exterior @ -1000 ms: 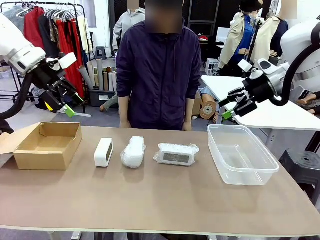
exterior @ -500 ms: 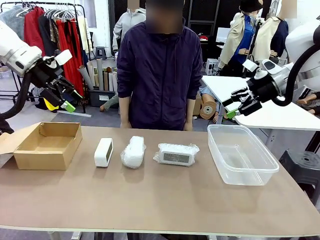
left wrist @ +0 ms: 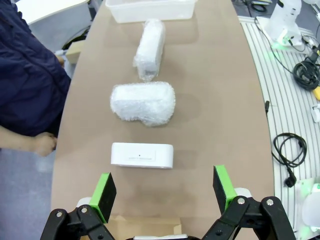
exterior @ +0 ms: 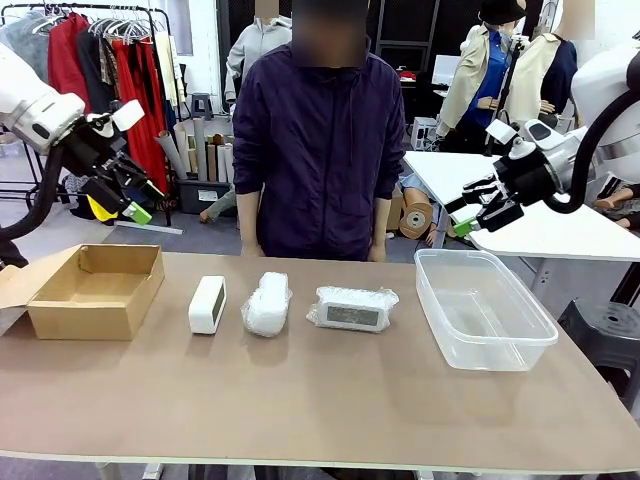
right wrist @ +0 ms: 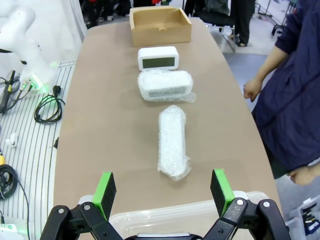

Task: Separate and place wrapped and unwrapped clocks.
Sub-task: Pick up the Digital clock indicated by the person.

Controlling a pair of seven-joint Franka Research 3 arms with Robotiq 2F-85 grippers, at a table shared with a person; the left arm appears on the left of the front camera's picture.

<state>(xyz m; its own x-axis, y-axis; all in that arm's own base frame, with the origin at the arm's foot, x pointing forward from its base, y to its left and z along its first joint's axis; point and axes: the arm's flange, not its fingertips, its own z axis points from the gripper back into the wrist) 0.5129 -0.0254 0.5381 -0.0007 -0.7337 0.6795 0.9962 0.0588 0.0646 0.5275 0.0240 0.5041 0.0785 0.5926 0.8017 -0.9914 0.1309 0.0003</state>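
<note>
Left tool and right tool gape open, empty.
Front: one bare clock beside the cardboard box, two wrapped clocks beyond on the desk. Left wrist: three clocks past the box. Right wrist: box behind all three.

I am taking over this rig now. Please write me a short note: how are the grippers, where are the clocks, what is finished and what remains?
Left gripper: open, holds nothing, raised near the cardboard box.
Right gripper: open, holds nothing, raised near the clear plastic tub.
Clocks: all three in a row on the table between box and tub. The bare clock is nearest the box, one wrapped clock is in the middle, and the other wrapped clock is nearest the tub.
Done: nothing sorted; neither container holds a clock.
Left: move all three. Which container takes which kind is not shown.
</note>
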